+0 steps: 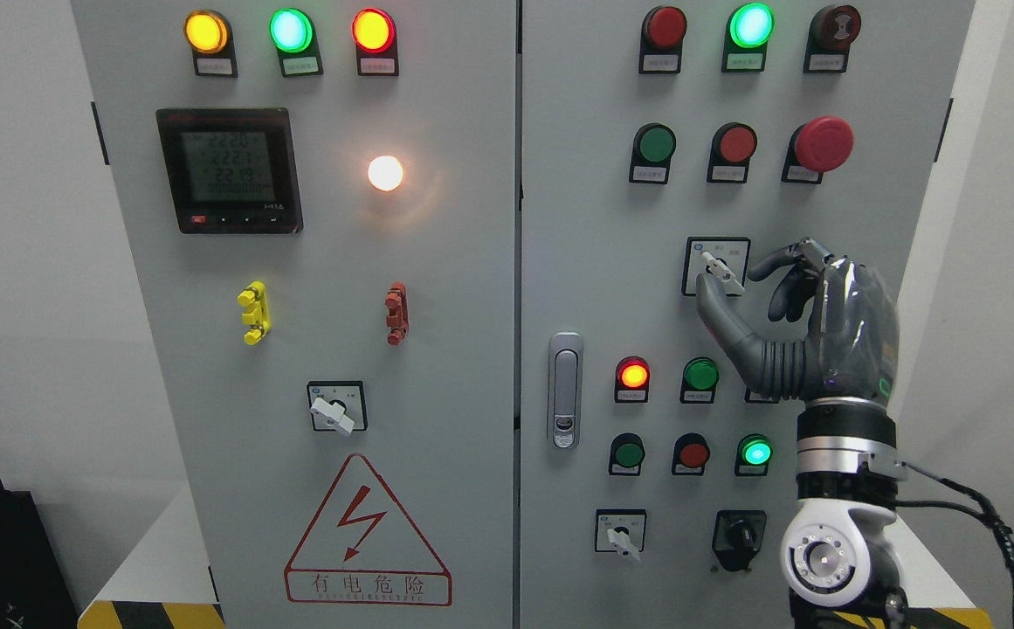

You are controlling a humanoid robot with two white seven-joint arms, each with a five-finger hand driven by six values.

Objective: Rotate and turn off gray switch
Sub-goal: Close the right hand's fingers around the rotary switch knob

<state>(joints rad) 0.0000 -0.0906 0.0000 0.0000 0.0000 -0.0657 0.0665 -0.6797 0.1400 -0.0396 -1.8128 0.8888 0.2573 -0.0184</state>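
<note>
The gray switch (721, 271) is a pale lever on a black-framed plate on the right cabinet door, tilted from upper left to lower right. My right hand (727, 281) comes up from the lower right and is at this switch. Its thumb (716, 310) presses under the lever's lower left side, and the curled index finger (773, 260) comes in from the upper right by the lever's end. The other fingers curl behind. No left arm shows.
Similar gray rotary switches sit at the left door (334, 411) and low on the right door (621, 535), beside a black knob (738, 535). Lit and unlit buttons, a red emergency stop (824, 144), a door handle (565, 389) and a meter (228, 170) cover the panels.
</note>
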